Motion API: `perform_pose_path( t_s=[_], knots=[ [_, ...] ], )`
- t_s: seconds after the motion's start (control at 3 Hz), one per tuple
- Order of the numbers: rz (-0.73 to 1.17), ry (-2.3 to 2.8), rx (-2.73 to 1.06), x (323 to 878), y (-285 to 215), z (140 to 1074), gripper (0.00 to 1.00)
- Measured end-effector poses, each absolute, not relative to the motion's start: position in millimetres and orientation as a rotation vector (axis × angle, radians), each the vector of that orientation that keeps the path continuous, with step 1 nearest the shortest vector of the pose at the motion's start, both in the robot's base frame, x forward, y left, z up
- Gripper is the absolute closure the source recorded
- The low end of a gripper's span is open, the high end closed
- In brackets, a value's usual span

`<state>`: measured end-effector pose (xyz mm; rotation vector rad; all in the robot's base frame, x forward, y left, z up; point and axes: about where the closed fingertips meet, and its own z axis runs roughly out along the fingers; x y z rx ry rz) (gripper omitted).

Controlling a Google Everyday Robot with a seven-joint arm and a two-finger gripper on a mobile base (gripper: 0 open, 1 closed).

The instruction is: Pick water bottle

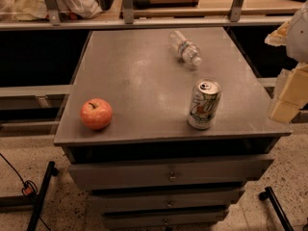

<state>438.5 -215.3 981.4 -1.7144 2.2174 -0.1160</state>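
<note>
Camera view: the water bottle (185,47) lies on its side on the grey bench (130,76), well behind the soda can (204,104) and apart from it. The can stands upright near the bench's front edge. A red apple (96,113) sits well to the can's left. The pincer (288,100) hangs to the can's right, past the bench's side edge. It is spread wide open.

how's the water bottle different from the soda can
The water bottle lies on its side; the soda can stands upright. The bottle is clear plastic; the can is silver with green print. The bottle is toward the far edge; the can is near the front right. Both rest on the grey cabinet top, apart from each other. The gripper is off the right edge, nearer the can.
</note>
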Motion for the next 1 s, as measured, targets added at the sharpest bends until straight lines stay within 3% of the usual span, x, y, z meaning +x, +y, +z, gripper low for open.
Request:
perform_pose_path(
  t_s=[0.33, 1.0],
  knots=[
    [-0.117, 2.217, -1.714, 438.6, -215.1, 981.7, 0.0],
    [-0.154, 2.172, -1.619, 509.3, -193.3, 1001.8, 0.0]
  ],
)
